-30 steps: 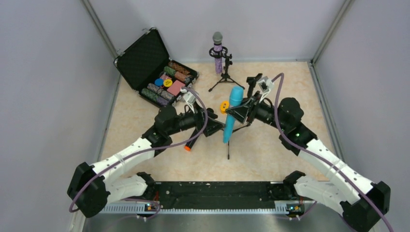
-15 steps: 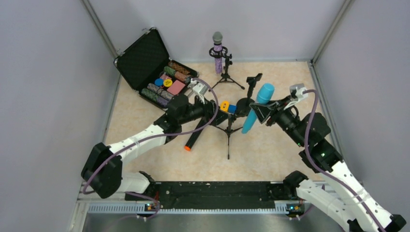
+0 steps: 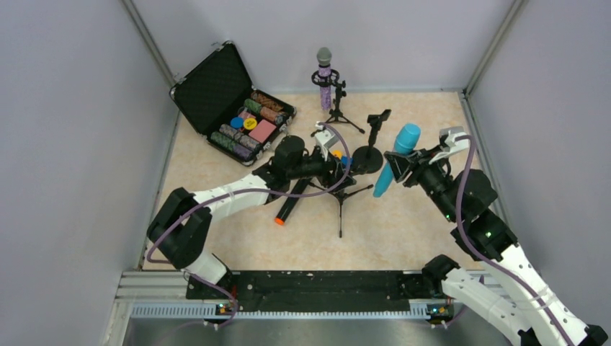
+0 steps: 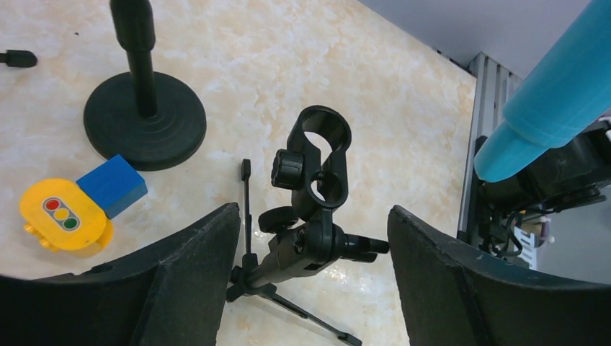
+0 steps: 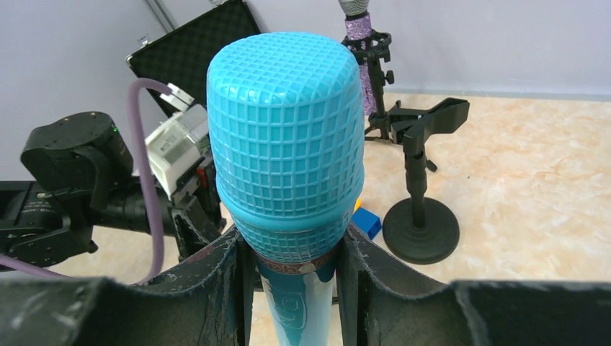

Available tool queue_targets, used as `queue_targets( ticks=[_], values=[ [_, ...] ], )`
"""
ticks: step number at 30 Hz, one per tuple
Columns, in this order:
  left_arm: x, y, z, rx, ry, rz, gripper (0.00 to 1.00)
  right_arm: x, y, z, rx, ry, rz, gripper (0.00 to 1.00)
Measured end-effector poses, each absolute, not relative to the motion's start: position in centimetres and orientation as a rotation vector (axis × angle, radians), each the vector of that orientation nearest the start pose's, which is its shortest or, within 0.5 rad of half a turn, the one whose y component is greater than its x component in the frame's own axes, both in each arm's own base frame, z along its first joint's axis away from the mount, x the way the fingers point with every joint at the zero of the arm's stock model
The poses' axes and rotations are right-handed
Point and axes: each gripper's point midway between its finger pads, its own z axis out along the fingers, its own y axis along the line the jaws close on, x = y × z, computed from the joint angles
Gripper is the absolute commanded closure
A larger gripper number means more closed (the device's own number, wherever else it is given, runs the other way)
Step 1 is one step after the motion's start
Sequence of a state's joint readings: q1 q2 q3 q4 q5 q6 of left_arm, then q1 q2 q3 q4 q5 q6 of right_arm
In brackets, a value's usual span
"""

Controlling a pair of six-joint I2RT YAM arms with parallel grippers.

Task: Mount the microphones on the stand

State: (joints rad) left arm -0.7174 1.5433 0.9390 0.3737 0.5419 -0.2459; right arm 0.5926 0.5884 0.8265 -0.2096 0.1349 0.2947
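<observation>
right gripper (image 5: 294,282) around tilted light-blue microphone (image 5: 284,130)

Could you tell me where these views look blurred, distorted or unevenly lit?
Top external: even light, sharp, faint shadows on the table. Left wrist: near claw fingers dark and soft, stand clip crisp. Right wrist: light-blue microphone looms large, yet sharp.

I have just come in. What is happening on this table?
The right claw grips the light-blue microphone, tilted above the table. The left claw is open, its fingers on either side of the small tripod stand, whose ring clip is empty. The purple microphone sits in another stand at the back. The black microphone lies on the table.
</observation>
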Motion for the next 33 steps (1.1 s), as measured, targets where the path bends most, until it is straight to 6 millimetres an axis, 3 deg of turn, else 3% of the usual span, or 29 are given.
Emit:
queue_targets(
  ticks=[2, 5, 8, 12, 21, 33],
  values=[
    [27.6, -37.7, 19.0, 0.867, 1.741, -1.159, 0.32, 23.5, 14.4, 34.3, -0.127, 1.570, 0.592, 1.00],
    [27.4, -38.3, 18.1, 0.896, 1.751, -1.174, 0.51, 23.5, 14.4, 34.2, -0.130, 1.574, 0.589, 1.00],
    [27.9, -38.8, 19.2, 0.921, 1.690, -1.151, 0.66, 23.5, 14.4, 34.2, -0.133, 1.580, 0.587, 1.00],
    [28.4, -38.9, 19.7, 0.936, 1.659, -1.110, 0.75, 23.5, 14.4, 34.3, -0.139, 1.579, 0.583, 1.00],
    [26.4, -39.4, 19.3, 0.998, 1.662, -1.024, 0.81, 23.9, 14.8, 34.3, -0.152, 1.590, 0.582, 1.00],
    [22.4, -37.8, 18.7, 1.071, 1.627, -0.954, 0.81, 23.6, 15.6, 34.9, -0.207, 1.560, 0.616, 1.00]
  ],
)
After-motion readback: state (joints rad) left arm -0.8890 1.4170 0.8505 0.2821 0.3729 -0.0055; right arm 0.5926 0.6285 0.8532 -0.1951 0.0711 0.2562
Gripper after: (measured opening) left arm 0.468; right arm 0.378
